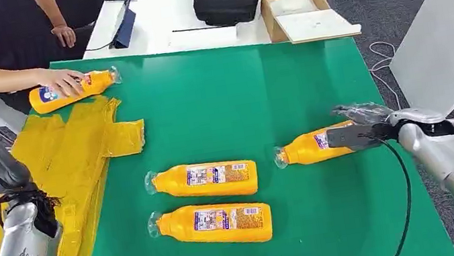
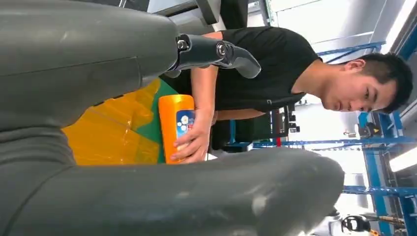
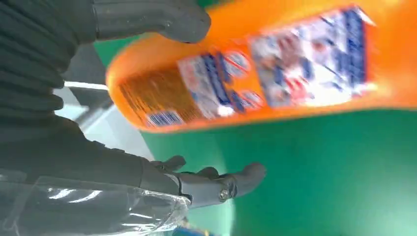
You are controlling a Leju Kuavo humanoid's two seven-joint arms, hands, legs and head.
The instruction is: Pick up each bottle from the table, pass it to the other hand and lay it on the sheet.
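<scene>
At the right edge of the green desk (image 1: 335, 234), our right hand (image 1: 363, 126) sits at the base end of an orange bottle (image 1: 308, 147) that lies flat on its side. That bottle's long axis runs roughly left to right across the desk, its clear cap pointing toward the middle and its flat base toward our hand. In the right wrist view the thumb (image 3: 162, 19) lies on one side of the bottle's body (image 3: 275, 73) and the darker fingers (image 3: 231, 182) are spread on the other side with green desk between them and the bottle, so we read the hand as apart and not yet clamped; the bottle still appears to rest on the desk.

Our left hand (image 1: 2, 161) is raised at the left over the yellow sheet (image 1: 66, 159), fingers apart, holding nothing, and well apart from this bottle. The right hand is clearly the nearer one.

We judge that the coming grasp turns on closing across the bottle's width near its base, then carrying it leftward to the left hand.

Two more orange bottles (image 1: 205, 180) (image 1: 215, 225) lie side by side in the middle of the desk, caps to the left. A fourth bottle (image 1: 69, 92) lies at the far edge of the sheet under a person's hand (image 1: 61, 80).
</scene>
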